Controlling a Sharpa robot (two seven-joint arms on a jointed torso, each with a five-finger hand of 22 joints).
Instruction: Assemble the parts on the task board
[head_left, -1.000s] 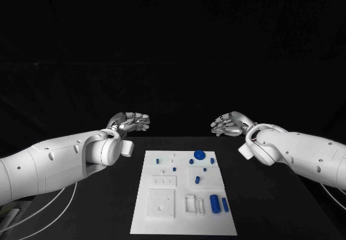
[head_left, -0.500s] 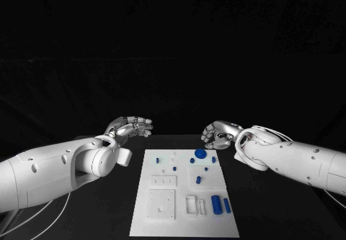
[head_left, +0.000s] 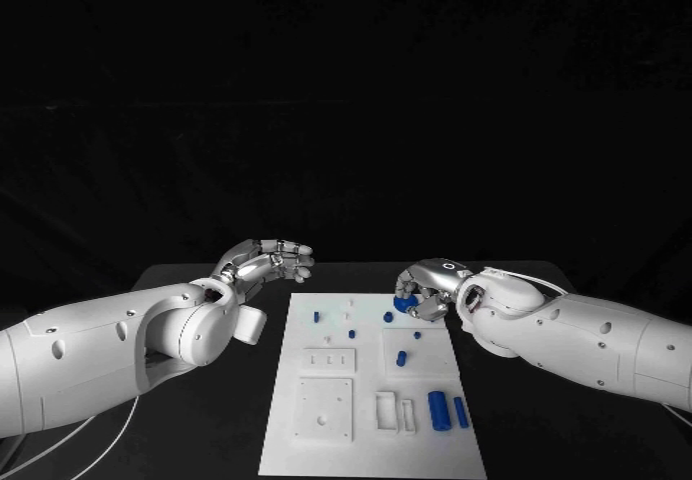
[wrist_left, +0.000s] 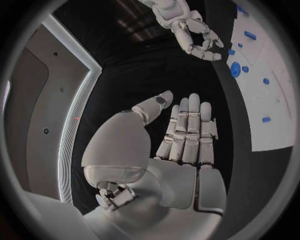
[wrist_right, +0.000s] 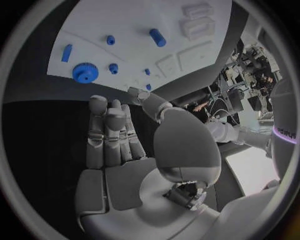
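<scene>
Left hand (head_left: 268, 259) is hovering beyond the task board's (head_left: 366, 440) far left corner, fingers loosely apart, holding nothing. Right hand (head_left: 427, 284) is hanging over the far right corner above the blue gear (wrist_right: 85, 73), fingers curled, empty.

The room is dim — black behind the table, the backdrop swallowing all detail. Light falls from above onto the task board (head_left: 369, 385), which stands out bright and evenly lit against the black table (head_left: 216, 400), with hardly a shadow under its small pieces. The white arms catch soft highlights along their upper curves and fade to grey beneath. In both wrist views the fisheye bends the board's straight edges and darkens the circle's rim — the left hand (wrist_left: 187, 132) and right hand (wrist_right: 112, 135) look sharp, with mild glare.
</scene>
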